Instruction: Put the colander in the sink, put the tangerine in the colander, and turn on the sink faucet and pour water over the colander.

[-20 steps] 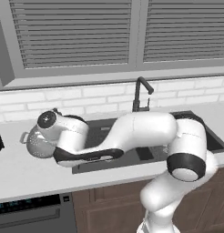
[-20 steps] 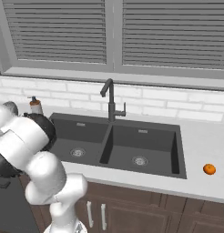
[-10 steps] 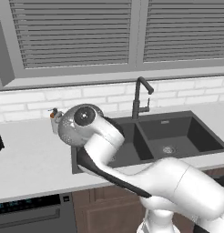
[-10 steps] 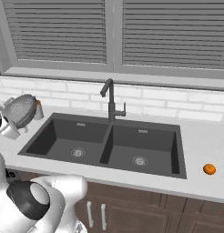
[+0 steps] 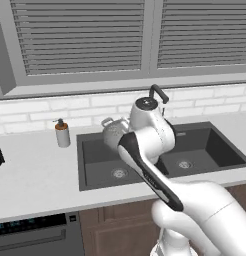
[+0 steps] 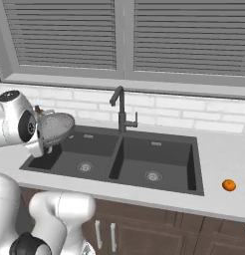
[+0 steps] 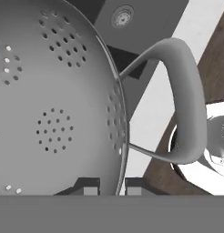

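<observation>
1. We see the gripper (image 7: 111,185) clamped on the rim of the colander (image 7: 54,104); in the hand view the two dark fingertips (image 7: 91,186) sit either side of the thin metal edge, close together.
2. The colander is held tilted in the air above the left basin of the sink (image 6: 159,152), as the right base view shows at (image 6: 55,127); it does not rest on the basin floor.
3. In the left base view the colander (image 5: 115,132) sits at 9 o'clock of the arm's white wrist, with one loop handle (image 5: 107,120) at its 11 o'clock.
4. In the hand view the other loop handle (image 7: 184,104) projects at 3 o'clock from the perforated bowl.
5. The sink is a dark charcoal double basin set in a pale grey countertop (image 5: 40,170); a round drain (image 6: 85,167) lies in the left basin.
6. The sink faucet (image 6: 121,110) stands at 12 o'clock of the divider between the basins.
7. The tangerine (image 6: 228,185) lies on the countertop at 3 o'clock of the sink, well apart from the colander.
8. A soap pump bottle (image 5: 62,133) stands on the countertop at 9 o'clock of the sink.
9. The back wall is white brick tile (image 6: 194,119); above it are two windows with grey slatted blinds (image 5: 80,37).
10. Brown cabinet fronts (image 6: 159,239) run below the countertop.
</observation>
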{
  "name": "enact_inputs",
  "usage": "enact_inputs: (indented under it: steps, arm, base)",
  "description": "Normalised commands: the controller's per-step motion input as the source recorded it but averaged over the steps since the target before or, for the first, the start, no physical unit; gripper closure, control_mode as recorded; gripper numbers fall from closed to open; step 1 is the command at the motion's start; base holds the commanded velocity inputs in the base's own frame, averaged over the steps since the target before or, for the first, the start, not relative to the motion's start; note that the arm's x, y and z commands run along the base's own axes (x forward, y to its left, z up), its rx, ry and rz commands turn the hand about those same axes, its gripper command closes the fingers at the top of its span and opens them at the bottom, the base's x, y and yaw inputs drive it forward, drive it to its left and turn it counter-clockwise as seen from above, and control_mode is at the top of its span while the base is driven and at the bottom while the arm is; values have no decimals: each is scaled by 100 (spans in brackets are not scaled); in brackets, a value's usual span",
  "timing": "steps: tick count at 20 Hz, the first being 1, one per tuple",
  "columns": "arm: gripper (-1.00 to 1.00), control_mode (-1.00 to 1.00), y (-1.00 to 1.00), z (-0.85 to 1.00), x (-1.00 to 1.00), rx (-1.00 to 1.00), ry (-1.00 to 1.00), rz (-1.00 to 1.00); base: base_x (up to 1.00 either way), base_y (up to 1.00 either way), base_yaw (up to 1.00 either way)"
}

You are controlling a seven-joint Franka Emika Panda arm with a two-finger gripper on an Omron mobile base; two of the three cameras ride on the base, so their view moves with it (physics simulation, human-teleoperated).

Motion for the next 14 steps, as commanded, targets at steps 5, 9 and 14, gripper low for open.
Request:
enact_inputs:
  steps: [5,9,14]
  arm:
    - [100,-100,-1,-22,13,-1,21,0]
    - [100,-100,-20,-63,43,-5,20,0]
    - [100,-100,-42,-47,42,-3,5,0]
  base:
    - [0,0,0]
    - [0,0,0]
    - [0,0,0]
